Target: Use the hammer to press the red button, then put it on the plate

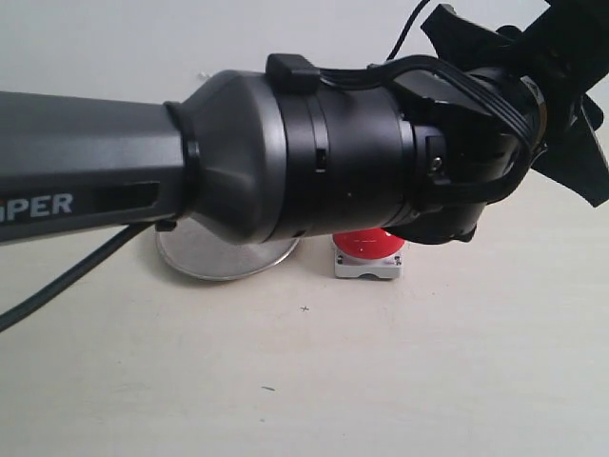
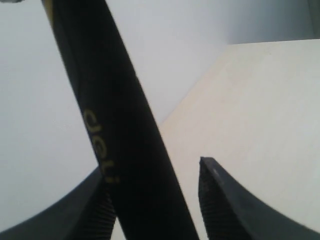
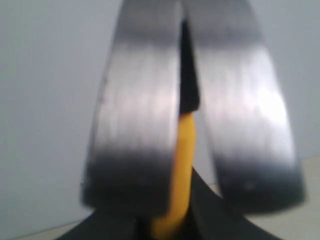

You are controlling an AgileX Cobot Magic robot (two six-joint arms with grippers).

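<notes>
The hammer's black handle (image 2: 115,110) with yellow lettering runs between the fingers of my left gripper (image 2: 151,170). One finger touches it; a thin gap shows at the other finger (image 2: 220,200), so the jaws stand open around it. In the right wrist view the hammer's steel claw (image 3: 140,100) fills the frame, blurred. Its yellow strip (image 3: 182,150) drops between the dark fingers of my right gripper (image 3: 170,225), shut on it. The red button (image 1: 366,244) on its grey base and the plate (image 1: 224,262) sit on the table, both partly hidden by the left arm (image 1: 238,162).
The grey and black left arm crosses the whole exterior view from the left, close to the camera, and black gripper parts (image 1: 561,86) hang at the upper right. A cable (image 1: 67,276) droops at the left. Pale tabletop (image 1: 381,381) lies in front of the button.
</notes>
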